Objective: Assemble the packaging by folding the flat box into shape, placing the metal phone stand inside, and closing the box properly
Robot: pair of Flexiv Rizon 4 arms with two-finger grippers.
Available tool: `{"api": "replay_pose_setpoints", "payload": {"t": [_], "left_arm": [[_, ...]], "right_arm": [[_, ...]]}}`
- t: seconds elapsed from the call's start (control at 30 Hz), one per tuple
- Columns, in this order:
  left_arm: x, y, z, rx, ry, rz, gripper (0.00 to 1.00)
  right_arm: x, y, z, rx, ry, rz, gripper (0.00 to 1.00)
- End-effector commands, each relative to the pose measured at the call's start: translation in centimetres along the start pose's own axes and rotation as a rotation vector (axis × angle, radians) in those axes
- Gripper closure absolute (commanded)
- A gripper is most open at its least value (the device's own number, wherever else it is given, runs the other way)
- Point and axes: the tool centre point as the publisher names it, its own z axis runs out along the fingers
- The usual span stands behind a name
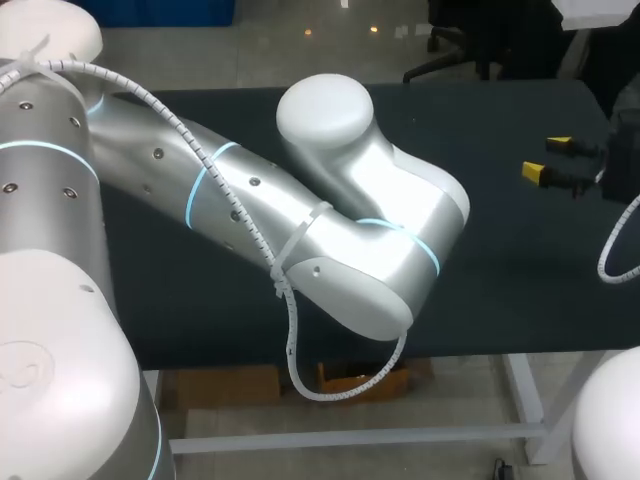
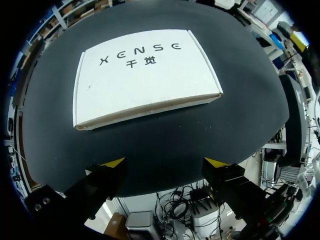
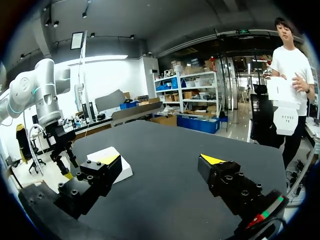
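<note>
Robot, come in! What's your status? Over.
Left tool open, flat white box ahead, untouched, nothing between. Right tool open, empty. Phone stand not in view. Over.

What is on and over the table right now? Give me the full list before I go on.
box: one, white with dark print on top, lying flat on the table ahead of the left gripper, nothing touching it
table: one, black top, carrying the box
metal phone stand: none seen in any view
left arm: one, silver, reaching across the head view and hiding the middle of the table
left gripper: one, black with yellow tips, open and empty, above the table short of the box
right gripper: one, black with yellow tips, open and empty, over the table's right side, away from the box
</note>
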Motion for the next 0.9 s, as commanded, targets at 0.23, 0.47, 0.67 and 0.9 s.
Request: {"api": "replay_pose_setpoints", "payload": {"t": [0.23,0.47,0.67,0.9], "left_arm": [[1.4,-0.7,1.2,-0.039,-0.035,-0.044,0.00],[1.3,-0.7,1.3,-0.049,-0.037,-0.060,0.00],[0.8,-1.0,1.6,-0.059,-0.026,-0.085,0.00],[0.3,-1.9,2.0,-0.086,-0.035,-0.118,0.00]], "right_arm": [[-0.2,0.3,0.2,0.012,0.006,0.003,0.00],[-0.2,0.3,0.2,0.012,0.006,0.003,0.00],[-0.2,0.3,0.2,0.012,0.006,0.003,0.00],[-0.3,0.4,0.5,0.015,0.007,-0.020,0.00]]}}
